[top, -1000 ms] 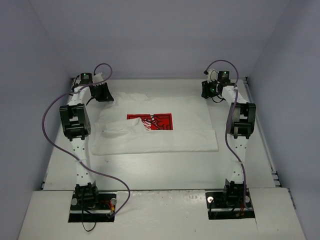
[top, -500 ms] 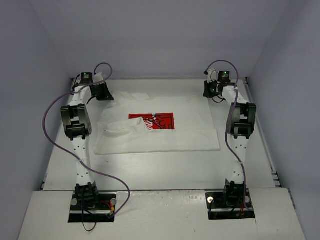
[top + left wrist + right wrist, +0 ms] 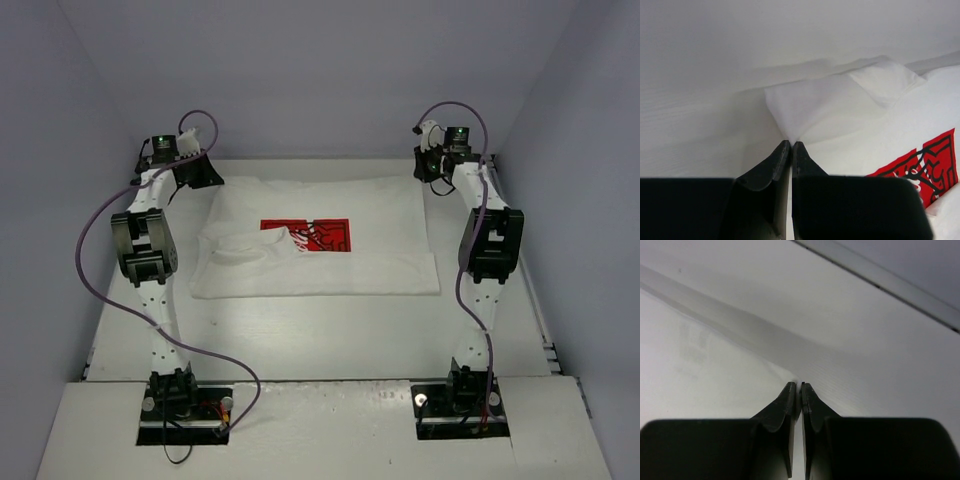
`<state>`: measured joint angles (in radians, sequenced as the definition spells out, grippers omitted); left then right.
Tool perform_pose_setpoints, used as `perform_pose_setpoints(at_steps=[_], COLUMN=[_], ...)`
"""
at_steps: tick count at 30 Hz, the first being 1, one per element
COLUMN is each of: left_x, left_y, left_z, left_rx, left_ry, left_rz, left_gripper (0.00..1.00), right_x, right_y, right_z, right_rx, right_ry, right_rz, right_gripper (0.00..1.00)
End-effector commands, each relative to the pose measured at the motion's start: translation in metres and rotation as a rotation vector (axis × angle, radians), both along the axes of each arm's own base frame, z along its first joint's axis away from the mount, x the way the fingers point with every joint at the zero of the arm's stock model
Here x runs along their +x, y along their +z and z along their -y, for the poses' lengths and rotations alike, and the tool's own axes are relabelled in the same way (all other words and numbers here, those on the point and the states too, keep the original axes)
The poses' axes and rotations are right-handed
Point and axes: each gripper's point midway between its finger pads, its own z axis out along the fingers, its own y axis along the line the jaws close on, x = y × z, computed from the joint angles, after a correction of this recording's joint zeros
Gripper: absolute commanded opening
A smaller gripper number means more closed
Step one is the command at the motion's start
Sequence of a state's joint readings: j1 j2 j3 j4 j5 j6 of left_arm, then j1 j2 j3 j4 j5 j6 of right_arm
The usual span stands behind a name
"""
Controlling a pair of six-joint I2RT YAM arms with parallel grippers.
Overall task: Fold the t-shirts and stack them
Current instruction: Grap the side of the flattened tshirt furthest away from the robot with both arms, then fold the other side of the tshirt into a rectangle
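Fold step in hand; left jaws, right jaws each pinched shut on far corner of t-shirt (image 3: 330, 275), upper frame; next likely: lift both corners level, carry toward lower frame over tabletop (image 3: 320, 340).

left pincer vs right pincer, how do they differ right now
The left pincer grips the far left corner of the white t-shirt with red print; the right pincer grips its far right corner. Cloth by the left pincer is creased, by the right pincer smooth. Both are shut.
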<state>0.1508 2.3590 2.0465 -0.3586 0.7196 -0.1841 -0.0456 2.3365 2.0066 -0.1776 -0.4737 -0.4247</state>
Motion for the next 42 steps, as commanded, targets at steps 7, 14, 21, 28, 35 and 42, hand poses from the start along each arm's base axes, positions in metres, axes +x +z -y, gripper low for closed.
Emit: perform_pose_setpoints(at_steps=[7, 14, 21, 28, 35, 42], left_x=[0.003, -0.025, -0.069, -0.099, -0.118, -0.131], left_y=[0.11, 0.105, 0.079, 0.069, 0.073, 0.051], left_z=[-0.01, -0.004, -0.009, -0.02, -0.015, 0.003], left_rx=[0.05, 0.062, 0.098, 0.146, 0.118, 0.088], left_ry=[-0.018, -0.001, 0.105, 0.192, 0.227, 0.223], left_rz=[0.271, 0.225, 0.137, 0.125, 0.129, 0.104], left_gripper=[0.0, 0.0, 0.0, 0.0, 0.0, 0.0], right_x=[-0.006, -0.036, -0.073, -0.097, -0.115, -0.105], right_y=[0.111, 0.096, 0.064, 0.045, 0.028, 0.024], right_z=[0.005, 0.005, 0.006, 0.021, 0.023, 0.03], right_rx=[-0.055, -0.056, -0.043, -0.076, -0.07, -0.094], right_ry=[-0.01, -0.023, -0.073, -0.167, -0.199, -0.234], right_rz=[0.217, 0.158, 0.069, 0.034, 0.005, 0.044], right_gripper=[0.0, 0.0, 0.0, 0.0, 0.0, 0.0])
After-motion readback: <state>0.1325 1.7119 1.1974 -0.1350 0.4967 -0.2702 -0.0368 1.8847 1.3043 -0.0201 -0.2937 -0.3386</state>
